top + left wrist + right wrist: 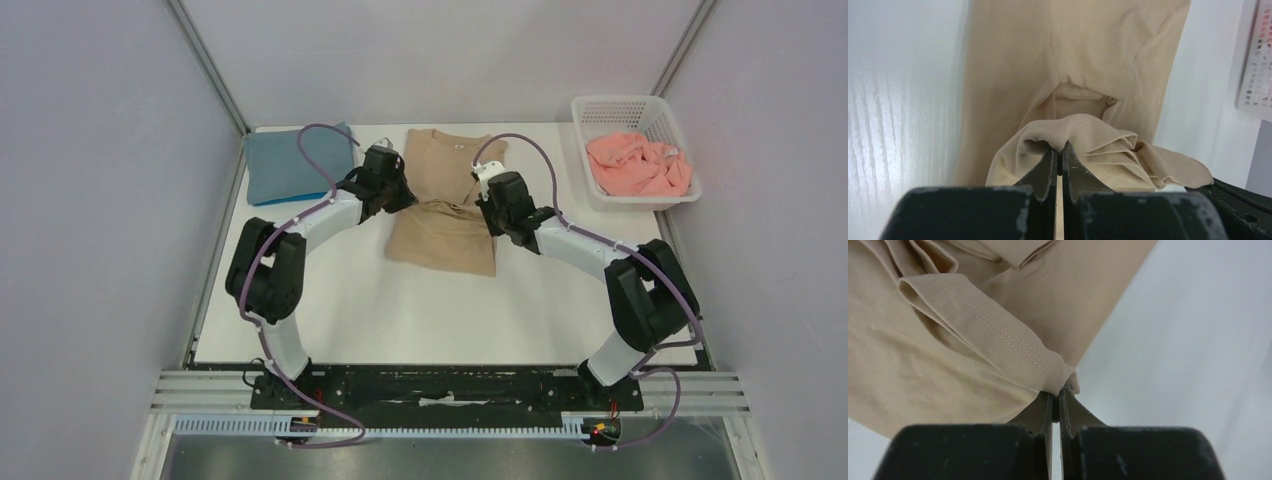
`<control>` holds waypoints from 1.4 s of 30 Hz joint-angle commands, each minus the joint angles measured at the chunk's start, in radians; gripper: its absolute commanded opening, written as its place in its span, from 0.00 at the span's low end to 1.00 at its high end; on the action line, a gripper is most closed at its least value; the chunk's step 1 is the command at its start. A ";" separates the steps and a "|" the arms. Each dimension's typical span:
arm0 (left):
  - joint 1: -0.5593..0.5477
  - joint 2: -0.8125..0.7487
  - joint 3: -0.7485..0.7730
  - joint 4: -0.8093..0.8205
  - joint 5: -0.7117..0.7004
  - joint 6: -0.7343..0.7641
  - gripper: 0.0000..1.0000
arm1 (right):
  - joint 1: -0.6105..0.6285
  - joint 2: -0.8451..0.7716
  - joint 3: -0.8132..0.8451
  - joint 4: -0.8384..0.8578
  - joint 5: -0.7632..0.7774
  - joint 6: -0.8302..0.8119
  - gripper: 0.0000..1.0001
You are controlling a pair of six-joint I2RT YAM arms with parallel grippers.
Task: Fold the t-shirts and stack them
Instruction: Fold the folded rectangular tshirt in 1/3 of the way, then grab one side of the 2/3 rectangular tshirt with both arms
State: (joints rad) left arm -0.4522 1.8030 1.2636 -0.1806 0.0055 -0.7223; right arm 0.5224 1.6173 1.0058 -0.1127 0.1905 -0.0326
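A tan t-shirt (440, 225) lies in the middle of the white table, neck toward the back. My left gripper (398, 196) is shut on a bunched fold of it at its left side; the pinched cloth shows in the left wrist view (1073, 135). My right gripper (487, 212) is shut on a stitched hem of the same shirt at its right side, seen in the right wrist view (998, 335). A folded slate-blue t-shirt (290, 165) lies at the back left. A salmon-pink t-shirt (637, 163) lies crumpled in the basket. An edge of the bright blue t-shirt is in view under the slate-blue one.
A white slatted basket (668, 125) stands at the back right corner; its wall shows in the left wrist view (1255, 65). Grey walls enclose the table on three sides. Cables loop over both arms.
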 commanded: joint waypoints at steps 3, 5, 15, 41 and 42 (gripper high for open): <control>0.022 0.110 0.106 -0.003 0.020 0.041 0.02 | -0.053 0.105 0.100 0.070 -0.060 -0.030 0.00; 0.027 0.139 0.133 -0.013 0.019 0.042 0.02 | -0.067 0.137 0.120 0.081 -0.083 -0.027 0.00; 0.039 0.171 0.281 -0.099 0.064 0.088 0.77 | -0.096 0.141 0.194 0.040 -0.029 0.031 0.98; 0.035 -0.173 -0.429 0.089 0.040 0.002 0.68 | -0.152 -0.429 -0.628 0.422 -0.352 0.498 0.97; 0.036 -0.161 -0.428 0.100 0.044 0.000 0.66 | -0.151 -0.424 -0.628 0.418 -0.350 0.493 0.97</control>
State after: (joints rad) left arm -0.4164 1.5963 0.8291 -0.1463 0.0570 -0.6930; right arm 0.3702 1.1992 0.3885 0.2768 -0.1574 0.4488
